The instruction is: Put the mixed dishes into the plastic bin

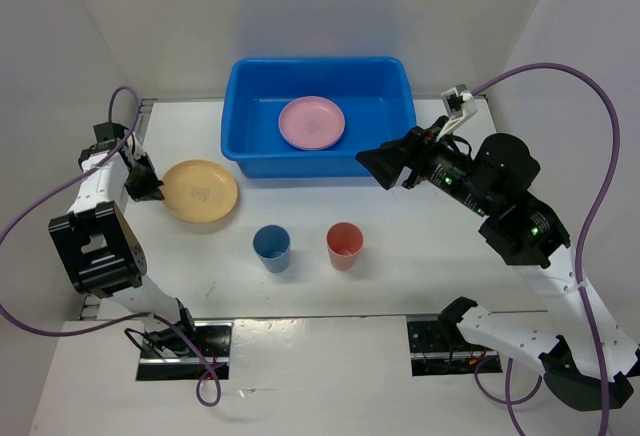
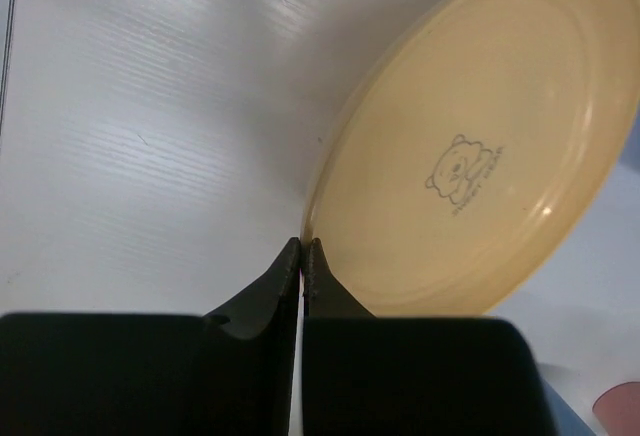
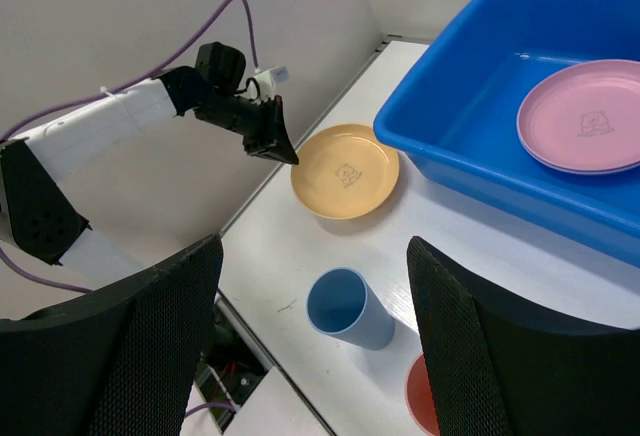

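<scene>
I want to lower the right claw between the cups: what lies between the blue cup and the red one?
Nothing: only bare white table separates the blue cup from the red cup, clearest in the top view.

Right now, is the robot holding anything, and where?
The left end effector seems to pinch the yellow plate by its rim; the right end effector holds nothing.

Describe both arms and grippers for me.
The left arm and right arm have white links, black joint housings and a purple cable. The right arm's upper section is black with green lights. The left gripper and right gripper are black; the right gripper's fingers look mesh-textured.
</scene>
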### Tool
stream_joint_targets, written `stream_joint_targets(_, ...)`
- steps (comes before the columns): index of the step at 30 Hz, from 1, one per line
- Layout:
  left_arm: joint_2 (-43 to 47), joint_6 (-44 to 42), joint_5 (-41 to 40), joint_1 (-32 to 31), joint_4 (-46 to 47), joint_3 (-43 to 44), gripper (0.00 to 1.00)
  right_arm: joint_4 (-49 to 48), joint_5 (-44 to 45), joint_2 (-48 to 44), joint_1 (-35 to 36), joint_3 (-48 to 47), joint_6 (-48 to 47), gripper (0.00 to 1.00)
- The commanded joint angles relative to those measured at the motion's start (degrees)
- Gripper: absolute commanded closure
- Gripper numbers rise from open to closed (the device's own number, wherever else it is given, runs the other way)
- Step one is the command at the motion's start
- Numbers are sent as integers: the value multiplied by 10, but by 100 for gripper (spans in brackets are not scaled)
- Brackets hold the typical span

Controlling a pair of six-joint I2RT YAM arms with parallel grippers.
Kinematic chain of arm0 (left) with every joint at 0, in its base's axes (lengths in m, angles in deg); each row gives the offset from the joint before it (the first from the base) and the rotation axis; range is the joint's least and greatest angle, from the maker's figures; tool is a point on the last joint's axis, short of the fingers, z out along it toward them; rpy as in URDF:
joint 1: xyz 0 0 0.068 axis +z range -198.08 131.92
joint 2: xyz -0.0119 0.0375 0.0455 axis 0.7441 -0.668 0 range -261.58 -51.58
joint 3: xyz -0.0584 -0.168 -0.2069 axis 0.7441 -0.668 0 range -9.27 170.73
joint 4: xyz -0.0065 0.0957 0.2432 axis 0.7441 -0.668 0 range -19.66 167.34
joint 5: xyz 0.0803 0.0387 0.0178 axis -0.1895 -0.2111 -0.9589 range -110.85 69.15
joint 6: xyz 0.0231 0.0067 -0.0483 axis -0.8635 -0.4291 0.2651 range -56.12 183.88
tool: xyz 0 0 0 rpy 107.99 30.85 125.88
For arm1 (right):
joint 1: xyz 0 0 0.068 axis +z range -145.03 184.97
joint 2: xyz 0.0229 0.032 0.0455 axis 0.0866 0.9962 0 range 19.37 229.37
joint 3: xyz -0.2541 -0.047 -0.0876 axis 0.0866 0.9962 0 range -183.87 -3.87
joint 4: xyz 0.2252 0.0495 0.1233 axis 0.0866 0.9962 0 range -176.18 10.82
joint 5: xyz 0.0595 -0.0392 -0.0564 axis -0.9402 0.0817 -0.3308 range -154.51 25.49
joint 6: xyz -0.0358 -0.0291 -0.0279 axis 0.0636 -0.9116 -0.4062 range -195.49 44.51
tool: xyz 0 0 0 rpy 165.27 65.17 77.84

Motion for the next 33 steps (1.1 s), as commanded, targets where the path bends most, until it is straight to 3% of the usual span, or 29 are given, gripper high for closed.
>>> stream_joint_targets(1, 30, 13, 31, 5, -5, 8, 100, -29, 6, -6, 5, -23, 0, 21)
stream_joint_targets(6, 57, 48, 38, 11, -11, 52, 100, -29, 6, -6, 5, -23, 0, 21)
stream_joint_targets(16, 97, 91, -24, 27, -5, 136, 100, -24, 6, -6, 5, -23, 0, 21)
stream_joint_targets(24, 68, 150, 65, 32, 7, 232, 100, -19, 6, -1, 5, -28, 0, 21)
stream_joint_targets(28, 33, 182, 111, -21, 20, 290, 100, -19, 6, 5, 5, -28, 0, 21)
stream_joint_targets(33, -52, 202, 103, -149, 25, 389, 100, -19, 12, 11, 5, -33, 0, 21)
